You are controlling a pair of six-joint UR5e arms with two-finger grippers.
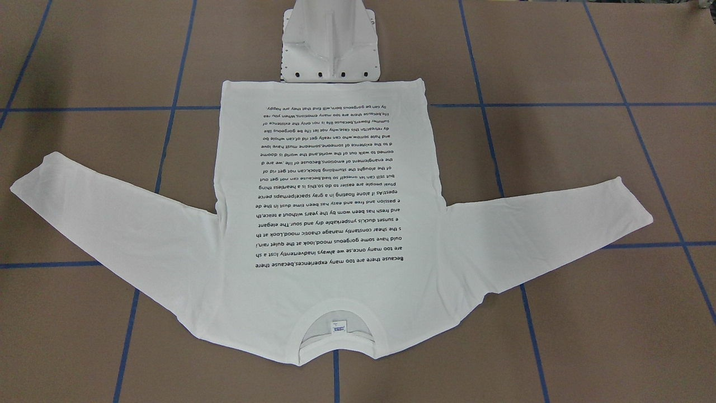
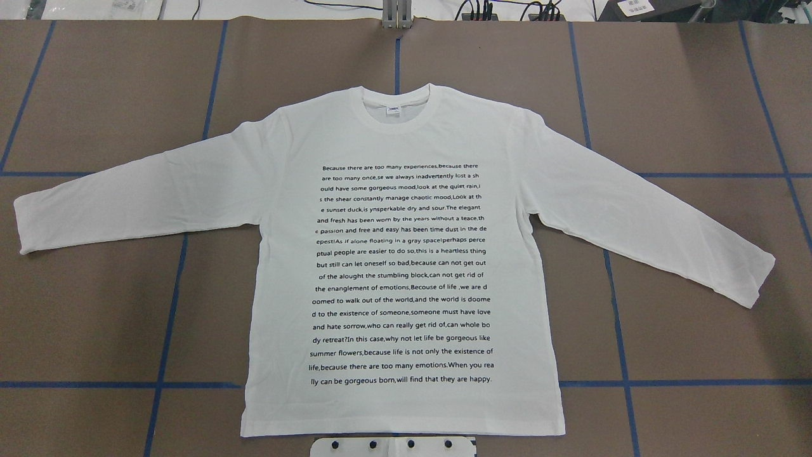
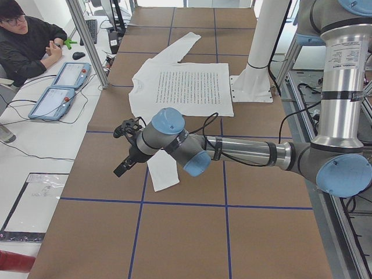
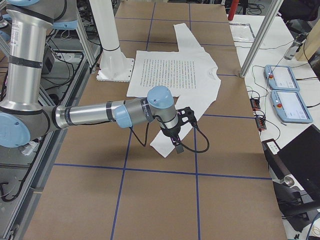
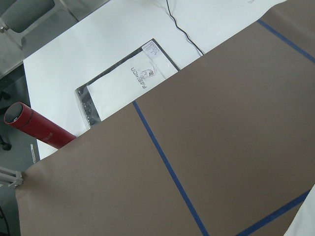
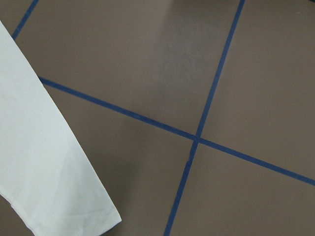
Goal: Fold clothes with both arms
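The table (image 2: 698,95), papered brown and taped into blue squares, runs on past both grippers, with bare paper outward of each toward the table's ends. The white long-sleeved T-shirt (image 2: 403,266) lies flat between the two grippers. Its printed text faces up and its sleeves spread outward toward them. Its neck is on the side away from the robot, and its hem reaches the base of the white pedestal (image 1: 330,45). The left arm (image 3: 244,152) stretches high over the table at the shirt's left end, and the right arm (image 4: 95,114) does so at the other end. The left gripper (image 3: 120,170) hangs above the paper just outward of the left cuff (image 3: 163,174); its wrist camera catches only a corner of white cloth at lower right. The right gripper (image 4: 178,148) hangs by the right cuff (image 6: 59,196), which fills the lower left of its wrist view. Only the side views show either gripper, so I cannot tell whether the fingers are spread or pressed together. The neck label (image 2: 393,110) sits well away from both.
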